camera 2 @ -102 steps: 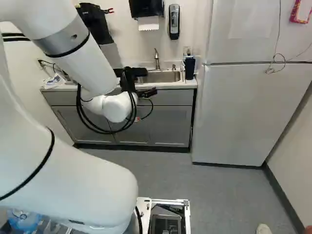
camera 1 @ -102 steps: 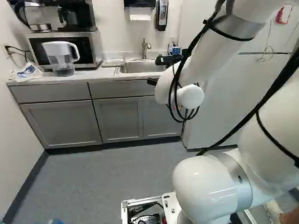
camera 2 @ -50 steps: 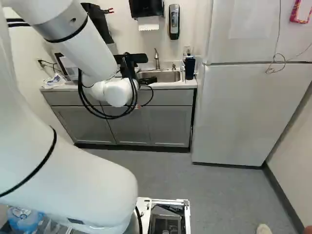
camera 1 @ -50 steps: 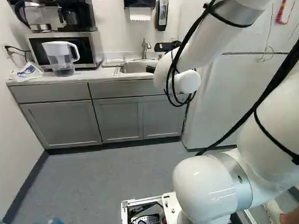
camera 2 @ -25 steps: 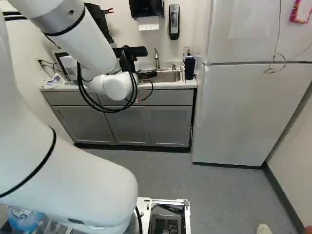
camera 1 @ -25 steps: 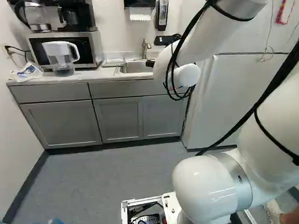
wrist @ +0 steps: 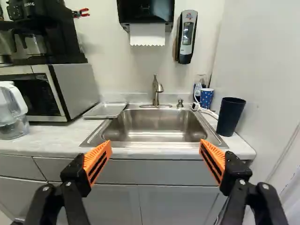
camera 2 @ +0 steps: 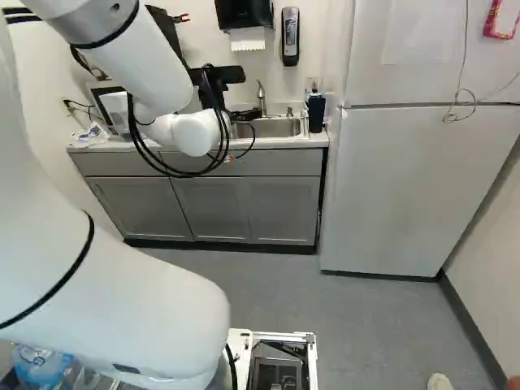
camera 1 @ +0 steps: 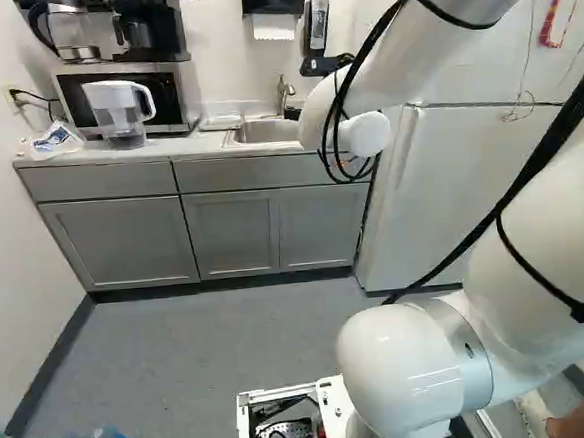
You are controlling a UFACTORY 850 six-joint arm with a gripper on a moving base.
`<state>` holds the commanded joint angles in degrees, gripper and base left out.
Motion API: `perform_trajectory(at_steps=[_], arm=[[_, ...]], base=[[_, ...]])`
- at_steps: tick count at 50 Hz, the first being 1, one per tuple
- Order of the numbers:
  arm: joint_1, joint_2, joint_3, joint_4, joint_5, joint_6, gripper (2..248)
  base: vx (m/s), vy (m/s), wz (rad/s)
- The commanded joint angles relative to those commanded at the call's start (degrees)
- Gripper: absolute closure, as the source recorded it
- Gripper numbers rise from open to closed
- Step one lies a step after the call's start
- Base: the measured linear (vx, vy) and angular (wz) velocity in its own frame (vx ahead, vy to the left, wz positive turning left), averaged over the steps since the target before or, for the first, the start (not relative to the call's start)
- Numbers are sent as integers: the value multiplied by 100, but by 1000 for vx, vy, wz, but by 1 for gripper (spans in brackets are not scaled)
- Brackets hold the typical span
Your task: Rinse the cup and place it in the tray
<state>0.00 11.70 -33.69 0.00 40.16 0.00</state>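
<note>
A dark cup [wrist: 230, 116] is seen upright on the bench [wrist: 56, 140], just beside the sink [wrist: 154, 126], on the side nearest the fridge [camera 2: 422, 187]. It is not held by anything. A smaller dotted cup [wrist: 206, 98] is placed behind it; the dark one is probably meant by the task, though this cannot be confirmed.

The claw [wrist: 156, 142] is spread wide, with nothing gripped between its orange pads [wrist: 97, 161]. It is pointed toward the sink from the front, and the dark cup is left outside its reach, beyond one finger.

No stage of the task appears to be completed. No water is seen running from the faucet [wrist: 156, 92], and the tray [wrist: 104, 110], set flat on the sink's other side by the microwave [wrist: 77, 89], is not yet given the cup. Everything seems left to be done: the cup is to be approached and gripped, carried under the faucet, rinsed with the water turned on, then taken across the sink and set down in the tray.
</note>
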Motion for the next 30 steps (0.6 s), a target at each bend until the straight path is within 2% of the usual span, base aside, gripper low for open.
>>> perform_trajectory(at_steps=[30], arm=[[0,-50,-413,0,-344,0,3]], base=[[0,0,0]])
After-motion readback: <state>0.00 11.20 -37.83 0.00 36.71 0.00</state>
